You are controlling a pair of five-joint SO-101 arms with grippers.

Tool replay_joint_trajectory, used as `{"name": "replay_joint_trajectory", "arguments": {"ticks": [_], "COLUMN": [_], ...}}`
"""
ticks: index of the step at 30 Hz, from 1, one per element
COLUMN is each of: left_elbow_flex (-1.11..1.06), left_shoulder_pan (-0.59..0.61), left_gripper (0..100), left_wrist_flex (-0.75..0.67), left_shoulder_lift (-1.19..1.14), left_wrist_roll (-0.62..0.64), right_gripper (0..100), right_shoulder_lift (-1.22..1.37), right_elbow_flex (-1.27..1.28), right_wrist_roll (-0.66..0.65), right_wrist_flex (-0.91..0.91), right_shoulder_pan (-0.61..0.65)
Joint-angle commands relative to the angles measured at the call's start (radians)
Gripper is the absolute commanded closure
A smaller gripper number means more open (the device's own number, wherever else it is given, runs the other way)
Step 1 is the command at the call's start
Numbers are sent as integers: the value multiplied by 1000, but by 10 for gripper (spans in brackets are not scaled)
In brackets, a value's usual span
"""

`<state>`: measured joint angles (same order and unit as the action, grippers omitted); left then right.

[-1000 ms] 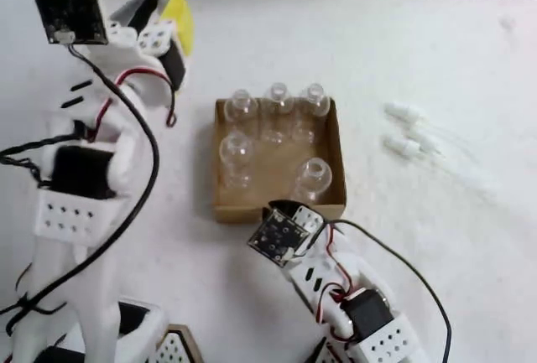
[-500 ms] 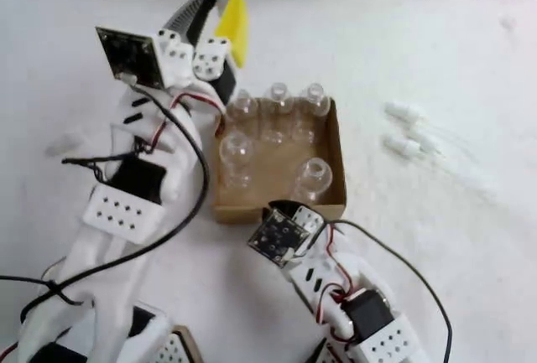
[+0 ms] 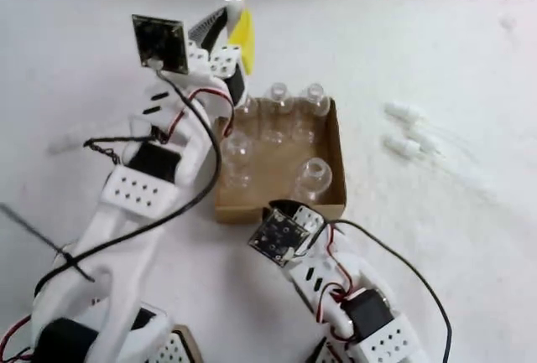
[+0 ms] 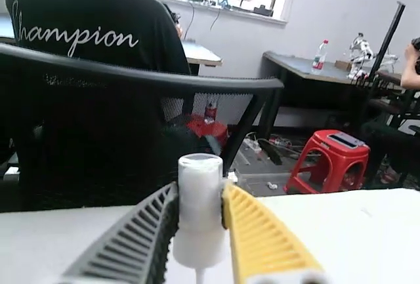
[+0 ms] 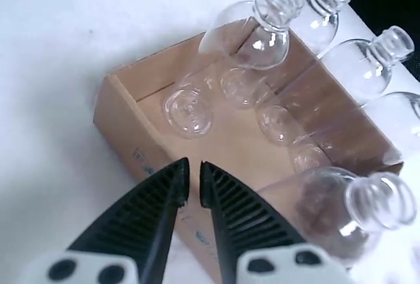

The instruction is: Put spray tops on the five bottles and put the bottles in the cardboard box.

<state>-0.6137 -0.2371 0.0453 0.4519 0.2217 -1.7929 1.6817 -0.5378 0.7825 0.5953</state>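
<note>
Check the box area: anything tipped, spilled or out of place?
Nothing tipped or spilled. Oddly, all five bottles stand in the box with bare necks. Three tops lie loose to its right; the left pincer holds one top.

Left pincer (image 4: 199, 193) with spray top (image 4: 200, 215) nearer the cardboard box (image 3: 239, 210)

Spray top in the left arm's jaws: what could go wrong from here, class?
1. The spray top is pinched at its sides; its thin tube could miss a narrow bottle neck.
2. The bottles stand close in the cardboard box; the left arm could topple one.
</note>
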Motion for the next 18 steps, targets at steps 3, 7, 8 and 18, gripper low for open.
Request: {"name": "replay_joint_trajectory", "arguments": {"ticks": [3,7,8,18], "left_elbow_flex": [54,54,52,-49], "left_shoulder_pan": [12,16,16,15], "left_gripper": [976,976,976,976], "left_wrist_flex": [-20,-18,-15,-35], "left_shoulder_lift": [-4,-12,-12,-13], "left_wrist_roll": [12,12,12,41], "right_gripper": [981,981,981,981], "right_shoulder_lift": [-7,-7,-7,-7], "right_elbow_flex": [8,8,8,8], "right_wrist_roll": [-2,-2,-2,0], "right_wrist_flex": [-28,-28,-28,-25], "right_shoulder_pan": [-33,-33,-33,-31]}}
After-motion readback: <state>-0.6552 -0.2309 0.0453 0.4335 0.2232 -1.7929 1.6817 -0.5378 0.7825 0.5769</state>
